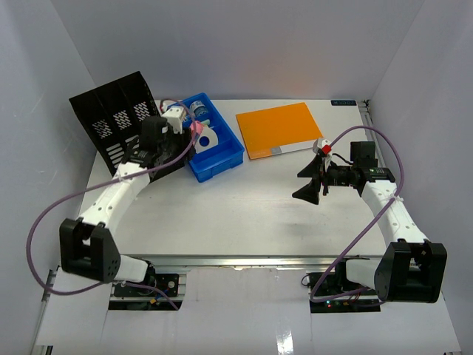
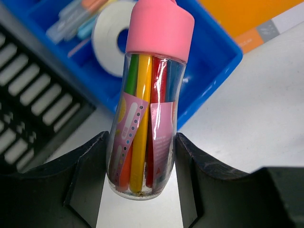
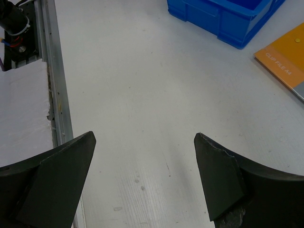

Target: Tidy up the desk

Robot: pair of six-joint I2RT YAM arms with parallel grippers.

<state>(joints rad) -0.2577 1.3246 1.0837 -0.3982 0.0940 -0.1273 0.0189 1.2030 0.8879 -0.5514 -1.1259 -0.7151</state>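
The white bench (image 1: 244, 222) fills most of the space between the two arms, with a metal rail (image 1: 244, 260) running along its near edge.

At the far left the left tool (image 2: 141, 142) is pinching a clear tube of pens (image 2: 145, 85). Its two black fingers (image 2: 90, 166) press against the lower sides of the tube. The tube has a pink cap (image 2: 159, 26), and inside it I can make out green, yellow, red and blue pens behind a pink label. The capped end points away from the wrist, towards the blue tray (image 1: 222, 164). The tube's base is clear of the bench.

The blue tray sits at the back of the bench, just right of a black slotted rack (image 1: 111, 118) that stands in the far left corner. A white roll of tape (image 2: 107, 42) lies in the tray, and some pale pens (image 2: 76, 19) lie in a farther part of it, blurred in the wrist view.

An orange folder (image 1: 279, 129) lies flat at the back, to the right of the tray and apart from it. Its corner reads "CLIP FILE A4".

Over on the right, the right tool (image 3: 145, 137) hangs above bare bench with its fingers spread wide and nothing between them. It is well apart from the tray and near the front of the folder.
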